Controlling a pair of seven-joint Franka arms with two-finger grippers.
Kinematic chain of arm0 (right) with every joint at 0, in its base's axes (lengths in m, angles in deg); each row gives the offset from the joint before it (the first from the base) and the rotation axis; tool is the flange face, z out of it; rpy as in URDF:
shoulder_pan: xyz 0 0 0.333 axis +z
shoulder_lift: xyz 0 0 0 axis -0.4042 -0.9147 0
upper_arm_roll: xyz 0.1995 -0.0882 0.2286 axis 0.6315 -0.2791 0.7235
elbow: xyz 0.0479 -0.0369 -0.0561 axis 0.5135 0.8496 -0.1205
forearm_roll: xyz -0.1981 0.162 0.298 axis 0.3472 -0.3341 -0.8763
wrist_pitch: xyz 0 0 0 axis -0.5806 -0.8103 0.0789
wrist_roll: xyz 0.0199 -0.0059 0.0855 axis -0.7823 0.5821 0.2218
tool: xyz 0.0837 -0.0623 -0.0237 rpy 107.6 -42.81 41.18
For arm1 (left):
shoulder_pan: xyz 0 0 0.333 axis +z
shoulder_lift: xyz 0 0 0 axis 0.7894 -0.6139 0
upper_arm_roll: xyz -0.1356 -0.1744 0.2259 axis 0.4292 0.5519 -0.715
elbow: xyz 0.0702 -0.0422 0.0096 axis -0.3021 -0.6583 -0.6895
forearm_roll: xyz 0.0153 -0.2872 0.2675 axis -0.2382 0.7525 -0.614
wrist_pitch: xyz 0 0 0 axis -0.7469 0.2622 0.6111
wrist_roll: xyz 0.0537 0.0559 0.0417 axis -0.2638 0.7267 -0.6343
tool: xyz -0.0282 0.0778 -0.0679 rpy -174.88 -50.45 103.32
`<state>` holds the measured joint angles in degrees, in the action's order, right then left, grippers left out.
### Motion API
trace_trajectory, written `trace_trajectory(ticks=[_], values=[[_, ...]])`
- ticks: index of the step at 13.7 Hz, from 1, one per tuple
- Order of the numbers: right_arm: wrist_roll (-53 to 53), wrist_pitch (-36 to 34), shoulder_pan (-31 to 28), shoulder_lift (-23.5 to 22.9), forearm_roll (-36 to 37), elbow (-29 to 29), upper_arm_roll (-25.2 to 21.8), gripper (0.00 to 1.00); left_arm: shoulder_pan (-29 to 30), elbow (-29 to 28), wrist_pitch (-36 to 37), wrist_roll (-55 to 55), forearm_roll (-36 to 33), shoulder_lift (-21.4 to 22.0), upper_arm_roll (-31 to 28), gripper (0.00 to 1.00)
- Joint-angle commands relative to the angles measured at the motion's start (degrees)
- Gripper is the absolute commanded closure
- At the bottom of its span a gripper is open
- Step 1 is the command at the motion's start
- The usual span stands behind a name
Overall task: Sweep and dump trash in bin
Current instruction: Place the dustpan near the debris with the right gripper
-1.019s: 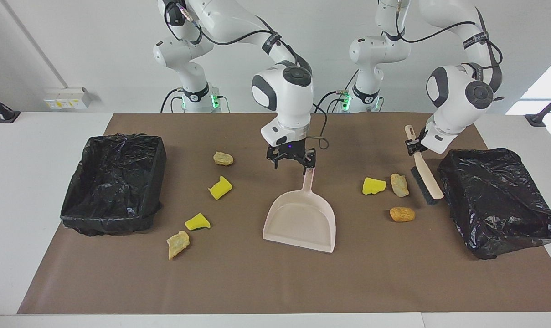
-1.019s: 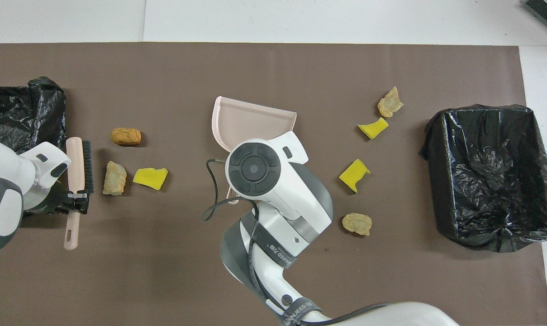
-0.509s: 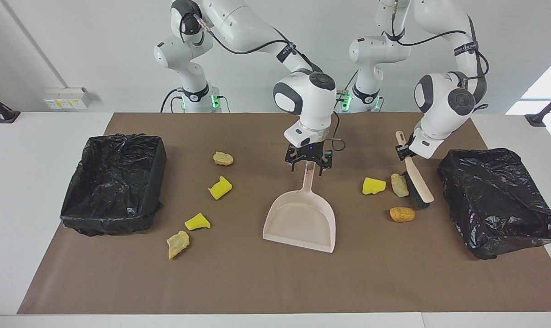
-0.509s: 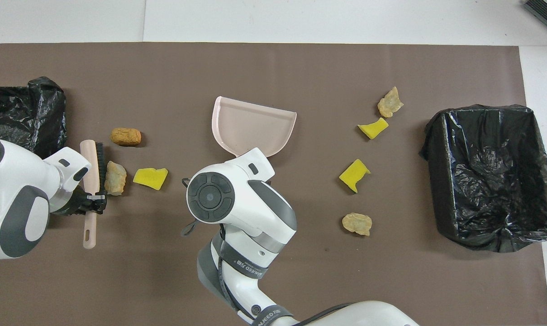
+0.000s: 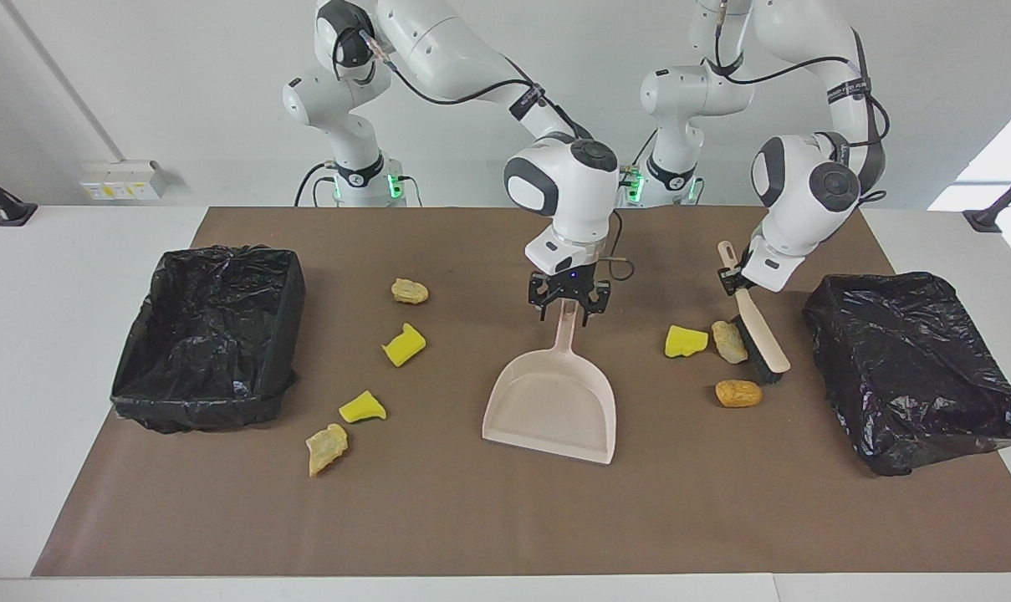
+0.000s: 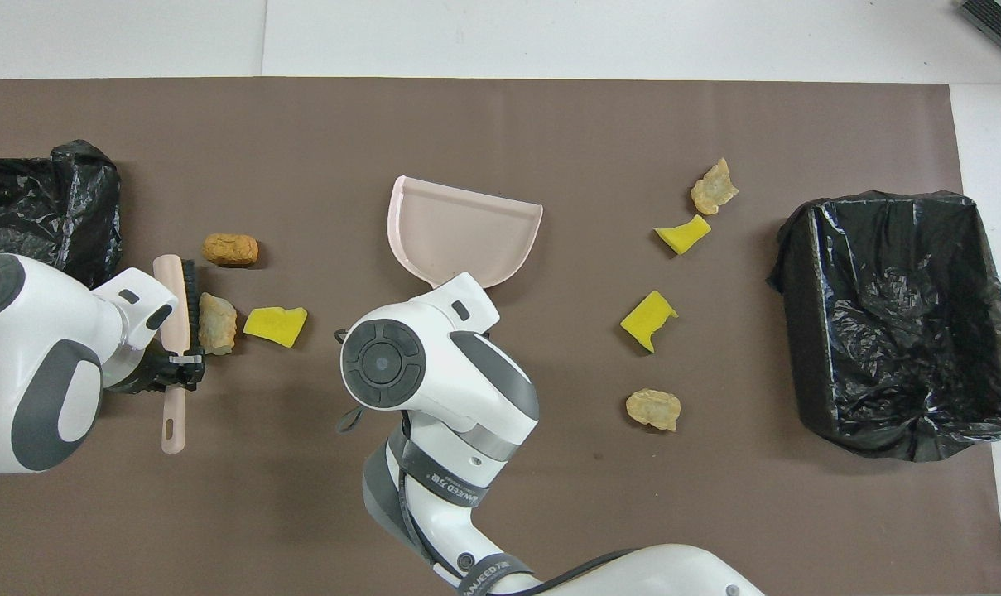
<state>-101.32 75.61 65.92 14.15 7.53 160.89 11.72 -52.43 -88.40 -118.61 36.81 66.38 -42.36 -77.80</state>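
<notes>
While the left gripper (image 5: 729, 278) holds the brush (image 5: 756, 330) by its handle, the bristles touch a tan lump (image 5: 728, 341) beside the dustpan (image 5: 553, 401), probably to push it in. The right gripper (image 5: 567, 306) straddles the dustpan's handle; I cannot tell whether its jaws grip it. Seven trash scraps lie around the dustpan, none in a bin (image 5: 208, 334).

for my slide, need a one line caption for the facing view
Left gripper sweeps a beige hand brush against a tan lump; right gripper at the pale pink dustpan handle.
</notes>
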Motion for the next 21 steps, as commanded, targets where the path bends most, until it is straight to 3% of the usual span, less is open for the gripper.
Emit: trace_trajectory(ticks=[1, 4, 6, 10, 13, 18, 21], values=[[1.7, 1.1, 0.1, -0.1, 3.1, 0.4, 0.0, 0.40, -0.6, -0.5, -0.7, -0.7, -1.2, 0.2, -0.5, 1.00], [2.7, 1.0, -0.1, 0.0, 3.5, 0.4, 0.0, 0.70, -0.6, -0.5, -0.5, -0.7, -1.2, 0.2, -0.5, 1.00], [5.9, 0.9, 0.1, 0.0, 3.5, 0.6, 0.0, 0.99, -0.7, -0.5, -0.3, -0.7, -1.2, 0.2, -0.5, 1.00], [14.7, 0.4, -1.6, 2.6, 1.3, 1.1, 0.2, 1.00, -0.7, -0.4, -0.4, -0.3, -1.2, 0.3, -0.5, 1.00], [22.5, 0.3, -4.5, 7.1, -1.0, 4.0, 0.3, 1.00, -3.2, -0.4, -1.3, -0.3, -1.2, 0.2, -0.3, 1.00], [52.5, -1.4, -8.4, 12.0, -7.9, 8.6, 0.3, 1.00, -10.2, -0.6, -0.4, -7.9, -1.1, 0.6, -0.2, 1.00], [68.8, -4.5, -10.9, 13.3, -10.6, 10.0, 0.3, 1.00, -10.9, 0.9, 1.4, -9.5, -1.1, 1.2, -0.4, 1.00]])
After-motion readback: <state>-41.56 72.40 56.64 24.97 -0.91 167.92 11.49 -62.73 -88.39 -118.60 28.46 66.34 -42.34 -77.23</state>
